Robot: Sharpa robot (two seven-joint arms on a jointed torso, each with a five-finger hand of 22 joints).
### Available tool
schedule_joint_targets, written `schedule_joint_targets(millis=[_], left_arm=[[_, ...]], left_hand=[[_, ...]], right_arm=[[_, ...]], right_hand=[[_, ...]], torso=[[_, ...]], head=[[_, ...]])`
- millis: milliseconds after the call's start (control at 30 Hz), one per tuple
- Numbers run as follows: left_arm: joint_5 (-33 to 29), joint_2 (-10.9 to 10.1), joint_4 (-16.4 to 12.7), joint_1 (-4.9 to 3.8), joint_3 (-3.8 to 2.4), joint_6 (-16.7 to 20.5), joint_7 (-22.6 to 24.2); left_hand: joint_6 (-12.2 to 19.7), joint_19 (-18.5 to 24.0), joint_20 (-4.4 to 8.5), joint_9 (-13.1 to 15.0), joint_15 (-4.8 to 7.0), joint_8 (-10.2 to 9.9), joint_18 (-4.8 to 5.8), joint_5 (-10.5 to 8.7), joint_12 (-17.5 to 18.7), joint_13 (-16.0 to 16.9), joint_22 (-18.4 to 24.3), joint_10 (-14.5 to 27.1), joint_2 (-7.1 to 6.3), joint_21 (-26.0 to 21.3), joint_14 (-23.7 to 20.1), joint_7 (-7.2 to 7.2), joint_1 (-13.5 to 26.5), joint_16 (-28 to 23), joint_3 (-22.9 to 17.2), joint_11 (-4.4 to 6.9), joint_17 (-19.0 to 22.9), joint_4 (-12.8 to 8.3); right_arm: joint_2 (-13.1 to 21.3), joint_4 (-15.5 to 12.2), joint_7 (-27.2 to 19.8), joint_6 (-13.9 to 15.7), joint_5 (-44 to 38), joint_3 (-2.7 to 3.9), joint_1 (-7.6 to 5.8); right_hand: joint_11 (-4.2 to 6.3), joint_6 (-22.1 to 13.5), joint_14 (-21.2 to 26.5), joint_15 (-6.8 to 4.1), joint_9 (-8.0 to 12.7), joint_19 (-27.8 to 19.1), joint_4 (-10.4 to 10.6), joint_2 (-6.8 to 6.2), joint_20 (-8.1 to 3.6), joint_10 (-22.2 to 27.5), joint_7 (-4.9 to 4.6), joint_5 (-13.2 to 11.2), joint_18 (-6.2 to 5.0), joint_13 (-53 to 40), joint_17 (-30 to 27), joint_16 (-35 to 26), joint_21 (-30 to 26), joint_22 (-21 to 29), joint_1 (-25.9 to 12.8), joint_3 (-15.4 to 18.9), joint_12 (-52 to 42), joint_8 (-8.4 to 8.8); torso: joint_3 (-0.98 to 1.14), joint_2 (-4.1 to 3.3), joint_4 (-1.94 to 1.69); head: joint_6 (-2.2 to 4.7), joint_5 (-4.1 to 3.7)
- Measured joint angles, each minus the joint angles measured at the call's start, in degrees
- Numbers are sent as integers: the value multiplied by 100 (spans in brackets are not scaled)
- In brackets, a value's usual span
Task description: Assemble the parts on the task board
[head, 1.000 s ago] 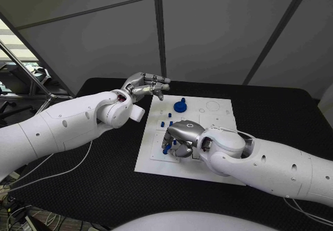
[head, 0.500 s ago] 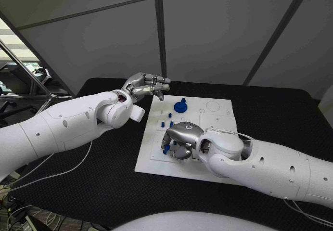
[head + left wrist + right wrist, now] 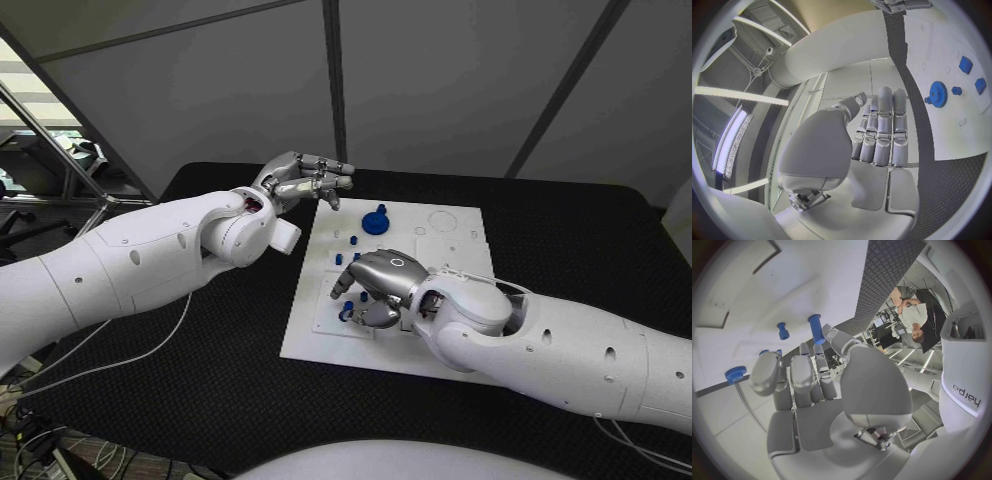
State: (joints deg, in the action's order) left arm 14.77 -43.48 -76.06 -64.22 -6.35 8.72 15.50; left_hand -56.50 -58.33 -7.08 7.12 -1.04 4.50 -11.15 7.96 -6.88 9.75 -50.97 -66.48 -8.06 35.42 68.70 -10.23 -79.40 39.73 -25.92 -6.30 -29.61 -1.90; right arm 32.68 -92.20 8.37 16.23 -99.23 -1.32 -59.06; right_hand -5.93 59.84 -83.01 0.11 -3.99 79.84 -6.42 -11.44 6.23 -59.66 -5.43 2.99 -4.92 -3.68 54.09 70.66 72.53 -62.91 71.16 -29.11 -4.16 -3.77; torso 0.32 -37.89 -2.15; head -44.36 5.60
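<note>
Fingers of the right hand (image 3: 378,285) curl low over the task board (image 3: 440,238); whether they pinch a blue peg (image 3: 816,328) I cannot tell. Left hand (image 3: 306,180) hovers half-curled, empty. Best lower slowly, keeping pegs upright.

You have the white task board (image 3: 433,240) lying flat in the middle of the table, its long side running away from the robot. A round blue gear (image 3: 375,222) with a small knob sits on its far part, and in the left wrist view it shows toothed edges (image 3: 938,94). Nearer, several small blue pegs (image 3: 355,240) stand upright in the plate. Another blue piece (image 3: 346,313) lies at the near left, possibly a capped pin; it is partly hidden.
</note>
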Motion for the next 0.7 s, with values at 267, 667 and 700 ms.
schedule_joint_targets(millis=[267,667,700], left_arm=[[0,-3,8,0,1,-9,-12],[0,-21,32,0,8,-20,-26],[0,-19,33,0,8,-21,-27]], left_hand=[[0,0,0,-1,0,0,0,0,0,-1,0,0,0,-18,0,0,0,0,0,0,1,0],[0,0,0,-1,0,1,0,0,0,-1,-1,0,0,-22,0,0,0,0,0,0,5,0],[0,0,0,-1,0,1,0,0,0,-2,-1,0,0,-22,0,0,0,0,0,0,5,0]], right_arm=[[349,-303,-158,477,134,1,10],[1438,-1111,-149,647,574,159,-1],[1504,-1154,-137,655,611,175,-1]], right_hand=[[0,-21,0,0,7,-20,-22,-38,21,0,-21,0,1,-9,-41,-28,-48,44,38,60,-56,0],[87,44,0,0,4,4,79,-38,-3,-197,-126,0,2,-30,-48,-64,-68,18,38,205,-256,0],[108,74,-9,-10,0,25,81,-28,-25,-293,-157,0,2,-41,-11,-45,-39,-32,48,202,-305,-19]], torso=[[3,3,3],[4,8,25],[4,8,25]], head=[[31,-22],[92,-119],[99,-140]])
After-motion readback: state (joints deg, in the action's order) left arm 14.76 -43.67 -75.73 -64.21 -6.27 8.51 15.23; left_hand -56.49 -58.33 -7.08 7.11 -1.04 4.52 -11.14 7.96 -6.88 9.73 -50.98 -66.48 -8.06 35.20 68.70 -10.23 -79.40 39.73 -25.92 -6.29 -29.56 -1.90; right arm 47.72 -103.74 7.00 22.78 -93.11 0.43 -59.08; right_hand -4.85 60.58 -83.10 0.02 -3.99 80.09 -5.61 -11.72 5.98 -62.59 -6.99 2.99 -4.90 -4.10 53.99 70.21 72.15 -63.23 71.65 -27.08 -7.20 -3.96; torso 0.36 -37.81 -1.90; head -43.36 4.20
